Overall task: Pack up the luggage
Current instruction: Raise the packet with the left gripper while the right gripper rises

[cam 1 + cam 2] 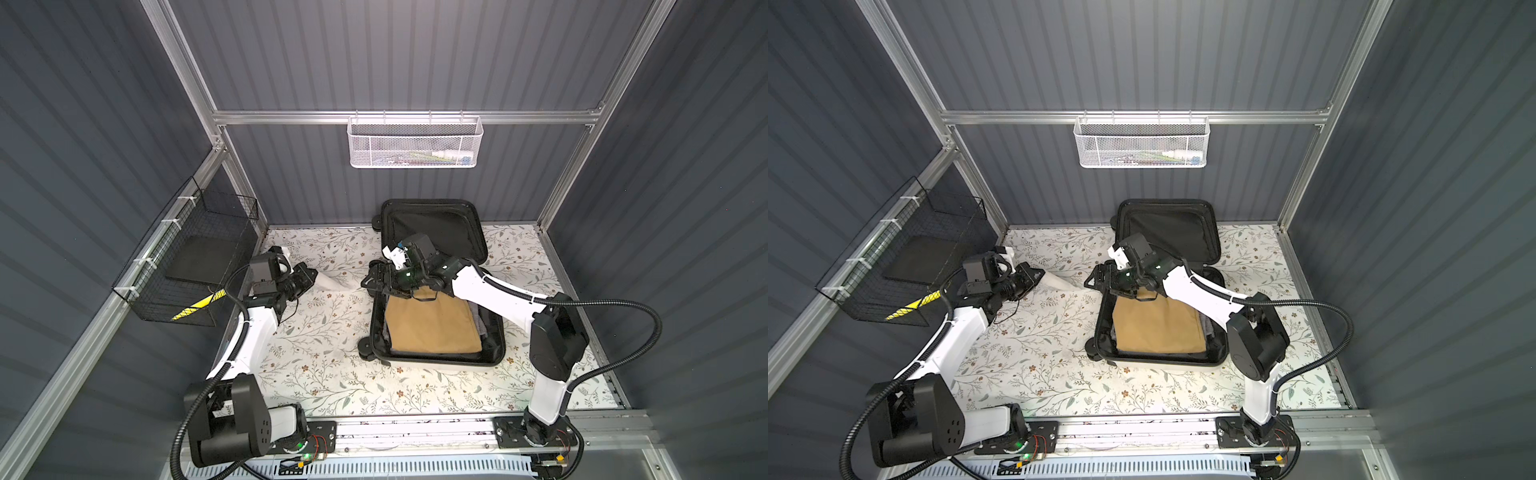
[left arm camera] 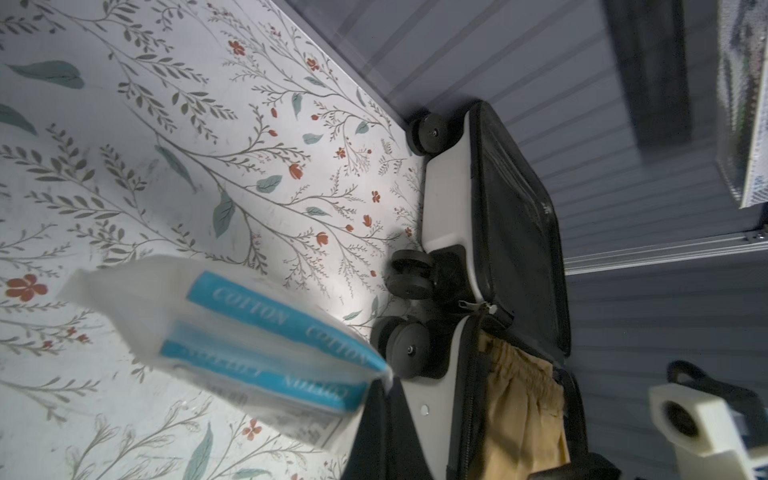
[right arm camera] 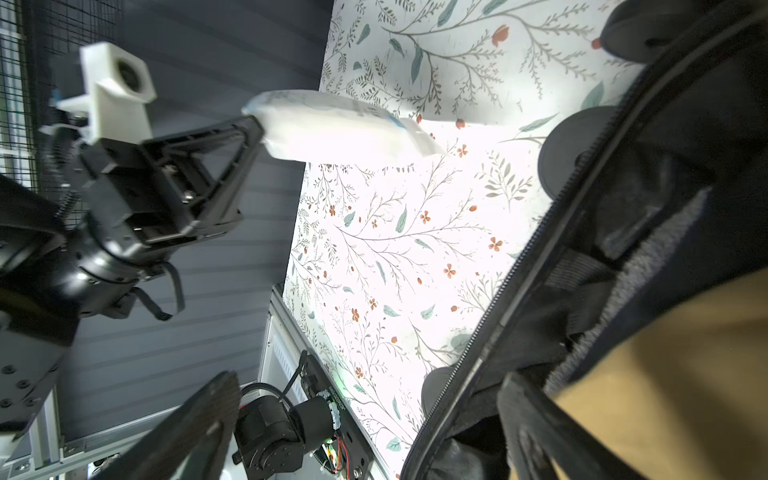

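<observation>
Gripping one end of a white soft pack with blue COTTON labels (image 2: 266, 345), the left gripper (image 1: 312, 275) holds it above the floral-patterned tabletop (image 1: 332, 374). Small white hard-shell suitcase (image 1: 436, 360) lies open centre-right on the tabletop, lid raised toward the back wall, a folded tan garment (image 1: 432, 324) in its near half. Right gripper (image 1: 374, 282), jaws spread wide and holding nothing, sits at the suitcase's left rim

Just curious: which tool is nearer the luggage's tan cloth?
Right. The right tool hovers open next to the tan cloth; the left tool, holding a white packet, is outside the luggage.
</observation>
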Available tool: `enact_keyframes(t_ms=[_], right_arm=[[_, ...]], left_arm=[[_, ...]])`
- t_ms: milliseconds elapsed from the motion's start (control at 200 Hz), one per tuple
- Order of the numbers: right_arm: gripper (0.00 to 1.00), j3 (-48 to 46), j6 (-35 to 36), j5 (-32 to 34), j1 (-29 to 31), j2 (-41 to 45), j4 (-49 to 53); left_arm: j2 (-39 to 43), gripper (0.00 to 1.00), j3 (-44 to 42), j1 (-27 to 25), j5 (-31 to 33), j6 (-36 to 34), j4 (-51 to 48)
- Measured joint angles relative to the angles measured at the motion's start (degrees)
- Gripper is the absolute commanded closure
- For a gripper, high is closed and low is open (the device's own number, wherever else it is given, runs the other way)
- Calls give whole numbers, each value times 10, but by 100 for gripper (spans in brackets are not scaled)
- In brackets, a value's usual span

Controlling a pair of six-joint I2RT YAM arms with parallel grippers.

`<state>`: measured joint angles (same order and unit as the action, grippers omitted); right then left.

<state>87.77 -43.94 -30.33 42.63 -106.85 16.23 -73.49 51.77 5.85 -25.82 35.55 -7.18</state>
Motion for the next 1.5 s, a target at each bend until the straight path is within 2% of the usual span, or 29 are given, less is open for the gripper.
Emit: enact_keyframes(t_ms=[180, 335, 545, 680, 1025, 1501], right_arm=[[2, -5, 10, -10, 0, -4, -9], [2, -13, 46, -15, -3, -2, -11], [2, -30, 88, -36, -31, 23, -11], [2, -47, 111, -52, -50, 51, -13], [5, -131, 207, -57, -100, 148, -7], [20, -226, 294, -54, -181, 250, -21]], left_arm=[[8, 100, 16, 0, -22, 29, 4], [14, 100, 31, 0, -43, 62, 17], [20, 100, 56, -3, -66, 103, 40], [20, 100, 83, -23, -73, 120, 43], [-5, 100, 175, -125, -66, 146, 59], [-79, 100, 233, -280, -21, 183, 85]])
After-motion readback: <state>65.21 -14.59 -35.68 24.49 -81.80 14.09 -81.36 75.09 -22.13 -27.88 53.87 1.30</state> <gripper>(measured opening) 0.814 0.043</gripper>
